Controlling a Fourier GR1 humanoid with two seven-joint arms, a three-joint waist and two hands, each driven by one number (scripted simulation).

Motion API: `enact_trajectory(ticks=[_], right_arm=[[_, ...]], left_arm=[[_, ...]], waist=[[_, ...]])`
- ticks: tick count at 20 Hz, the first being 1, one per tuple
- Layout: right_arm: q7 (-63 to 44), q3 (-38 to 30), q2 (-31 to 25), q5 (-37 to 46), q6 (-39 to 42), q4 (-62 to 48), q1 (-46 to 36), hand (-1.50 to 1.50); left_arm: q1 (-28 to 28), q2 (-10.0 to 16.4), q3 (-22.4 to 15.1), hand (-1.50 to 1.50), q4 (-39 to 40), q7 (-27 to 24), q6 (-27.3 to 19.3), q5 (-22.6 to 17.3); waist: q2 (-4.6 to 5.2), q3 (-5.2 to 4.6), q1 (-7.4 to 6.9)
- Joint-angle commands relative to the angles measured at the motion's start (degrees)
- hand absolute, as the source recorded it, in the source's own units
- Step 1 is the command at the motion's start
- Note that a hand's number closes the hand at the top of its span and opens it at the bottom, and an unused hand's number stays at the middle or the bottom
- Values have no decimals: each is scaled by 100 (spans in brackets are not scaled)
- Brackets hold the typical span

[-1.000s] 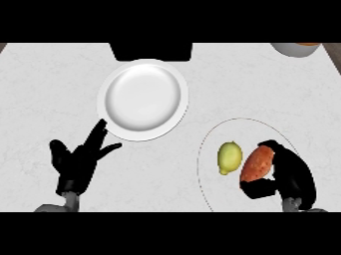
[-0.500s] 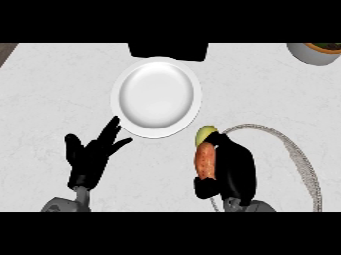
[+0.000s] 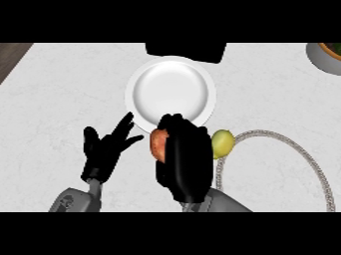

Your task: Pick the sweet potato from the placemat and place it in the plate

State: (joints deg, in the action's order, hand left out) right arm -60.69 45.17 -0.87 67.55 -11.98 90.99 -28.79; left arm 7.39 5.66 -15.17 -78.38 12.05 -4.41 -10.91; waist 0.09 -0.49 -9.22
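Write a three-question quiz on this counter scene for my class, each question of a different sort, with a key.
1. True or false: the sweet potato rests in the middle of the plate.
2. Multiple choice: which hand is curled round the sweet potato? A) the left hand B) the right hand C) neither
3. Fill in: in the head view, the yellow-green fruit lies just to the ____ of the right hand.

Key: 1 false, it is held at the plate's near rim; 2 B, the left hand is open and holds nothing; 3 right.
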Motion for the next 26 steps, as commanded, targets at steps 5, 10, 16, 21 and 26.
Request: enact_trajectory(ticks=[5, 10, 16, 21, 26], right_arm=[[-1404, -133, 83, 633, -1095, -227, -816, 150], [-1626, -474, 83, 739, -1745, -335, -1031, 150], [-1813, -628, 83, 1250, -2108, -879, -1236, 150], [-1903, -1072, 83, 1766, -2608, -1448, -1285, 150], [-1746, -1413, 83, 1814, -3268, -2206, -1296, 150]], left_arm=[[-113, 108, 32, 0, 155, 38, -113, 115], [-57, 115, 59, 0, 58, 108, -221, 146], [-55, 195, 140, 0, 184, 30, -156, 111], [-21, 250, 295, 0, 169, 38, -162, 13], [-147, 290, 282, 0, 50, -91, -163, 56]], waist=[[-7, 40, 16], [28, 62, 27], [76, 43, 116], [104, 51, 286], [125, 55, 321]])
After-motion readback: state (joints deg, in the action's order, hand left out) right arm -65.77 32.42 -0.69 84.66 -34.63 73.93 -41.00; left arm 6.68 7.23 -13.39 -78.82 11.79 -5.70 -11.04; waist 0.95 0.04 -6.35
